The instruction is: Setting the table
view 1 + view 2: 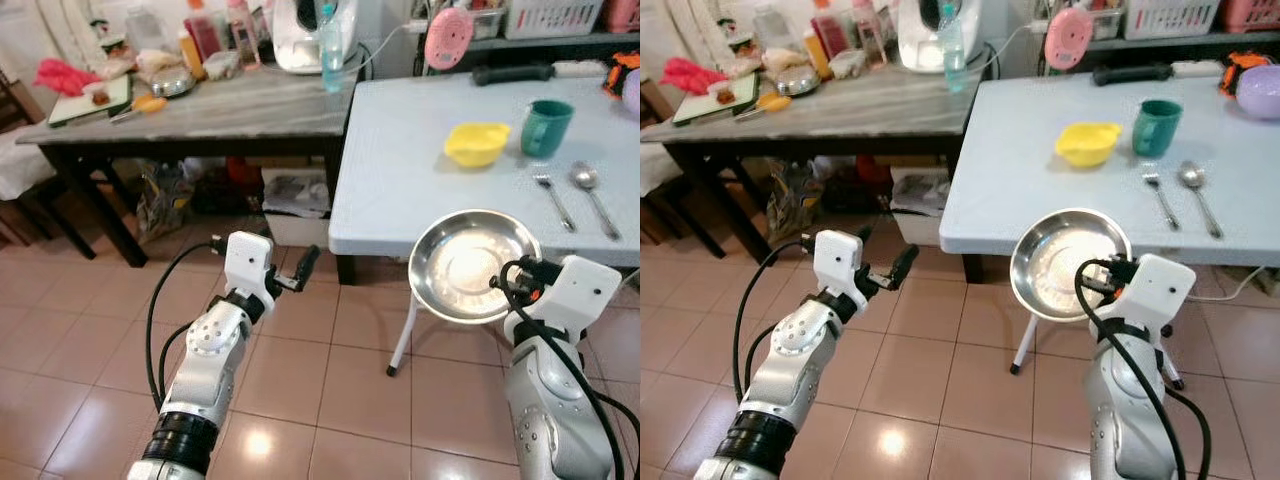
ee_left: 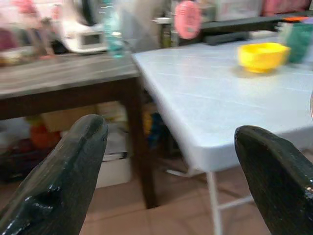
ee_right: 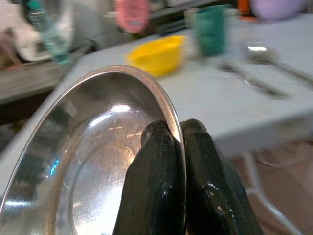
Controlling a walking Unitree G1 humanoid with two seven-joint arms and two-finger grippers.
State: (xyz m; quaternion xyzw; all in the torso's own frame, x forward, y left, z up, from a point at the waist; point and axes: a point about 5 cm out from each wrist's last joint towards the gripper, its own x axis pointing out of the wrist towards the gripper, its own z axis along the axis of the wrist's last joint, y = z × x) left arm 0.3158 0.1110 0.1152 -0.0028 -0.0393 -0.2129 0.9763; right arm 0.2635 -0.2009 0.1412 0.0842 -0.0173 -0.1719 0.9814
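Right tool [image 3: 178, 142]: fingers pinched tight on the rim of the one steel plate [image 1: 470, 265], held tilted at lower right of the left eye view, its far edge overlapping the near edge of the white tabletop [image 1: 400, 170].
Left tool [image 1: 300, 270]: fingers spread wide apart, holding nothing, lower centre-left of the left eye view, over the tiled floor [image 1: 330, 370].
Left wrist view: two black fingers [image 2: 63, 181] at the lower corners, the white tabletop's corner between them.
On the white tabletop: one yellow bowl [image 1: 476, 143], one green mug [image 1: 546, 127] just beside it, one fork [image 1: 553, 200] and one spoon [image 1: 592, 192] lying side by side, all at upper right.
Far edge: one pink round object [image 1: 448, 38], one black handled object [image 1: 512, 73], one white basket [image 1: 553, 15].
Dark tabletop [image 1: 210, 105]: upper left, crowded with bottles and kitchen things; one clear bottle [image 1: 331, 45] near its right end, one cutting board [image 1: 90, 100] at its left.
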